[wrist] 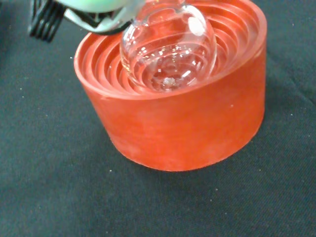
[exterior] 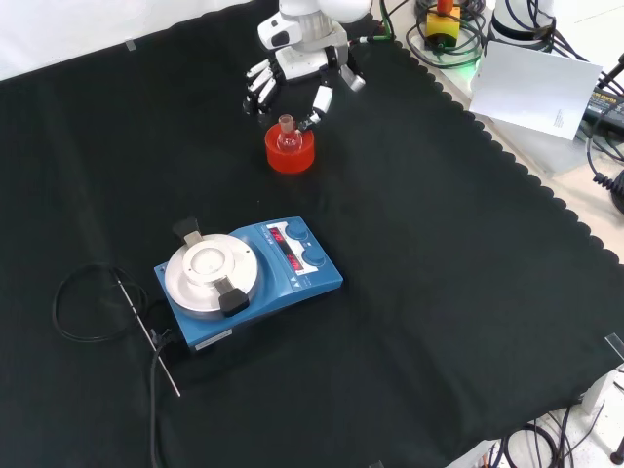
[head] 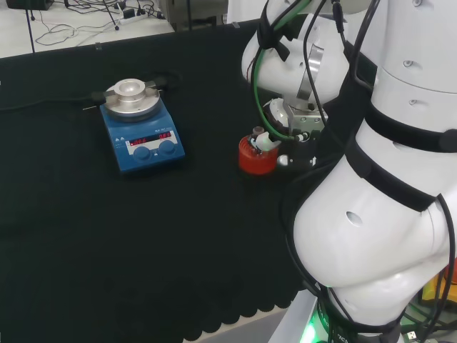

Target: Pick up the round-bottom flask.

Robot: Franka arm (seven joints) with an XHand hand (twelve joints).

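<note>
The hand [exterior: 297, 73] hangs at the far edge of the cloth in the front view, its fingers [exterior: 258, 90] spread apart and pointing down, with one finger reaching toward the neck of the round-bottom flask [exterior: 287, 136]; whether that fingertip touches the glass cannot be told, and nothing is clasped in the hand. The flask sits upright in the red ribbed stand [exterior: 290, 151], directly below and just in front of the hand. In the wrist view the clear bulb of the flask [wrist: 168, 47] rests in the stepped hollow of the stand [wrist: 177, 118], and a blurred pale part of the hand [wrist: 98, 10] lies close beside the bulb. In the head view the stand [head: 255, 158] shows just left of the arm's white links, with the hand [head: 268, 141] right above it, hiding most of the flask. Taking the stand as the mark, a blue stirrer plate [exterior: 249, 278] with a round metal top stands well apart from it, nearer the camera in the front view and to the left in the head view. A thin metal probe [exterior: 146, 331] with a black cable [exterior: 83, 312] lies beyond the stirrer, still farther from the stand, on the black cloth [exterior: 439, 292].
</note>
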